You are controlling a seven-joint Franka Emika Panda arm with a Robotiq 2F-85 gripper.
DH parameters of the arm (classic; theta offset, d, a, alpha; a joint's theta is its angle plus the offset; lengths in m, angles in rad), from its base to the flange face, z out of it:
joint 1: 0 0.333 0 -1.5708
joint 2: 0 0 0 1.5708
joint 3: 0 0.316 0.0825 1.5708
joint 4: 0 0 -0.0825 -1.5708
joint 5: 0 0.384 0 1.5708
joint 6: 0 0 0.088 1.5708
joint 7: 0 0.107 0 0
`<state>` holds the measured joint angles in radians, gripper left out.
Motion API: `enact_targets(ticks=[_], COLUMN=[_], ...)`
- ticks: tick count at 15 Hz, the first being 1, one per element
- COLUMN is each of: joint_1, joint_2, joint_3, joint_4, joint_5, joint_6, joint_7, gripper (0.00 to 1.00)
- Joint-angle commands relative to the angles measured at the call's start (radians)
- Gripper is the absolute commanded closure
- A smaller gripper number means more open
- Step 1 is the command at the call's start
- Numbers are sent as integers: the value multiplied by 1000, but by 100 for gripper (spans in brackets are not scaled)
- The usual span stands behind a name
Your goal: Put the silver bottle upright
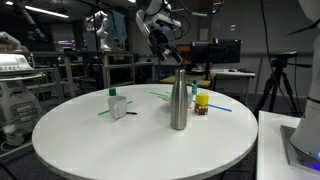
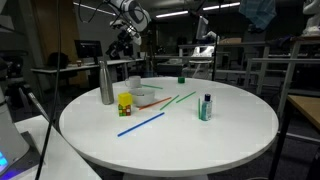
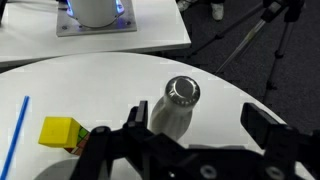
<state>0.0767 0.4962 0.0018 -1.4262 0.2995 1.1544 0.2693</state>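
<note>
One silver bottle [image 1: 179,100] upright on white table [image 1: 90,135], claw [image 3: 194,118] wide and empty above, one yellow item [image 3: 62,133], perhaps a block

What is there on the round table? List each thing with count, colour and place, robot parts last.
table: one, white, round, holding everything else.
silver bottle: one, brushed grey, standing upright on the table.
yellow block: one, yellow, close beside the silver bottle.
small bottle: one, blue-teal with blue cap, apart from the rest.
green-topped item: one, at the table's far edge, too small to identify.
blue stick: one, blue, flat near the yellow block.
green stick: at least one, green, flat on the table.
gripper: one, black, open, above the silver bottle.
</note>
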Motion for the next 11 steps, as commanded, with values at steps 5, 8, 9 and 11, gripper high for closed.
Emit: enact_targets(ticks=[5, 8, 9, 11], joint_1=[3, 4, -2, -2], joint_2=[-100, -142, -115, -136], joint_3=[0, 2, 5, 6], joint_4=[91, 105, 89, 95], joint_5=[-1, -5, -3, -3], joint_6=[-17, -4, -3, -3], joint_7=[68, 73, 43, 44], gripper=[0, 0, 0, 0])
